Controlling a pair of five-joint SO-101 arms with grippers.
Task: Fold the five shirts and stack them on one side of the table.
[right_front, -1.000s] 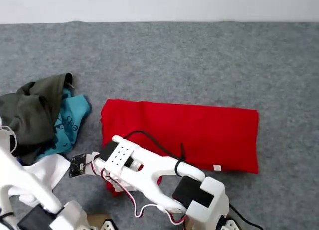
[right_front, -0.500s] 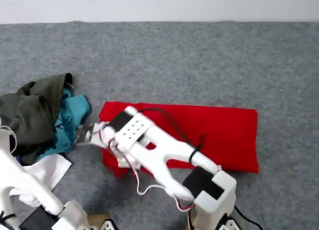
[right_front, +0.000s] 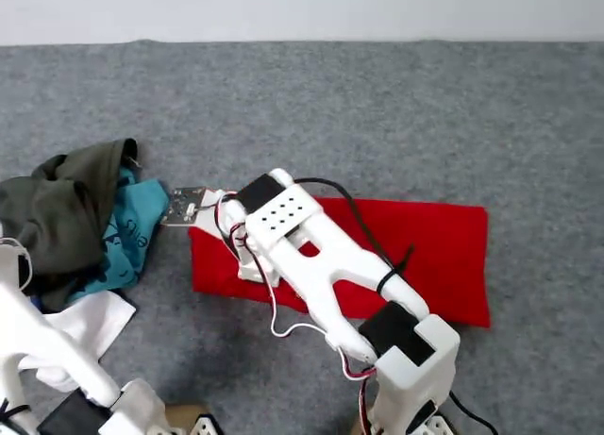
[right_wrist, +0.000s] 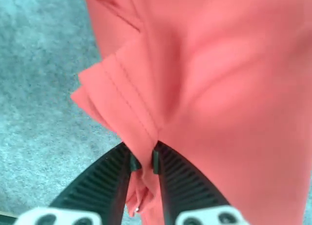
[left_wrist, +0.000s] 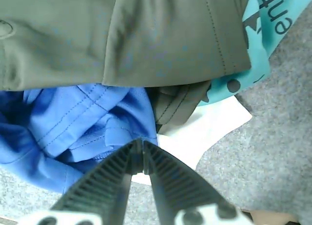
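Stretching rightward across the table [right_front: 377, 105], the red shirt [right_front: 434, 251] is pinched at its left-end hem by the right gripper [right_wrist: 143, 157] (the left gripper [left_wrist: 143, 151], tips pressed together, is poised over the pile [right_front: 57, 218]).

Teal shirt [left_wrist: 258, 59] w/ dark print, partly hidden, prob. no whole word legible

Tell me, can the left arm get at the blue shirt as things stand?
Probably yes: the left gripper hangs just above the blue shirt, nothing between them, though the olive shirt covers part.
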